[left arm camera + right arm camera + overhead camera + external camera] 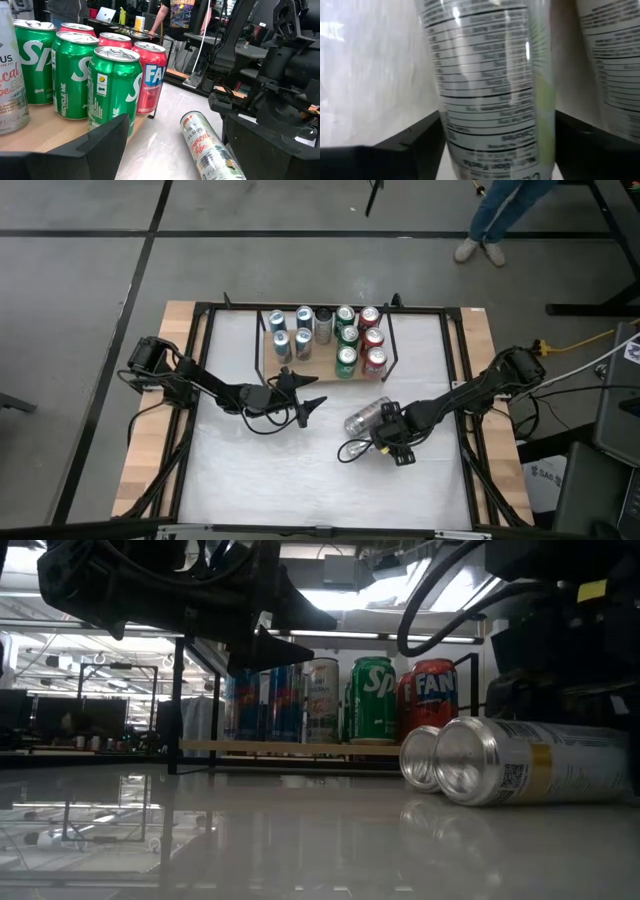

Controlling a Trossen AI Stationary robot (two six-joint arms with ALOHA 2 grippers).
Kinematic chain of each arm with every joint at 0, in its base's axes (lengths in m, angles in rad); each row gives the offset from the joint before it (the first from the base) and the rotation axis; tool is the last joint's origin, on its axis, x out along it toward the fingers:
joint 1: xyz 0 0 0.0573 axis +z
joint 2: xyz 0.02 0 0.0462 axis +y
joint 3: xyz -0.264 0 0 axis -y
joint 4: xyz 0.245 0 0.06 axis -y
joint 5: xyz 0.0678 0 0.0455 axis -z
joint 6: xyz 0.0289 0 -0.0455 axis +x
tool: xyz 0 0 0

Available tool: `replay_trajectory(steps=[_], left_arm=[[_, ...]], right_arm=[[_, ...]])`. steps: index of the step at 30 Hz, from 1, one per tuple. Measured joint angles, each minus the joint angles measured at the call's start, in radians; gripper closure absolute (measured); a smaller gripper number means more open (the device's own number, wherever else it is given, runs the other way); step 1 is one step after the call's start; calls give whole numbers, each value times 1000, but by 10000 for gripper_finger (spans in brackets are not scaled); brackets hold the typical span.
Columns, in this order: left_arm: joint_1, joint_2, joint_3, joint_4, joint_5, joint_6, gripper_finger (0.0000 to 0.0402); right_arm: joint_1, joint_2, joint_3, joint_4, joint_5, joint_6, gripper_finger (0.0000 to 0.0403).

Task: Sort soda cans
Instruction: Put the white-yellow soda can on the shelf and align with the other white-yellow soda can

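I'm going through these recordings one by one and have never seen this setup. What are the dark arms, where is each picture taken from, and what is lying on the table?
Two dark robot arms work at a white table. One picture looks straight down, one looks level across the tabletop, and one comes from a camera on each arm's wrist. At the table's far side a wooden tray holds upright soda cans in rows: blue-and-silver, one pale, green, red. Two silver cans lie on their sides on the table. The right pincer is down at them, its fingers on either side of one can; whether it grips is not clear. The left pincer hangs open and empty near the tray. A person's legs show beyond the table.
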Motion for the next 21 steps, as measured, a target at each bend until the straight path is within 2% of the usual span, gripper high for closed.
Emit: replay_trajectory(steps=[4,7,12,21], left_arm=[[0,0,0,-1,0,0,78],[0,0,0,-1,0,0,78],[0,0,0,-1,0,0,78],[0,0,0,-1,0,0,78]], right_arm=[[0,0,0,0,1,0,142],[0,-1,1,0,0,0,155],[-1,-1,2,0,-14,4,146],[-2,0,7,-7,-135,62,140]])
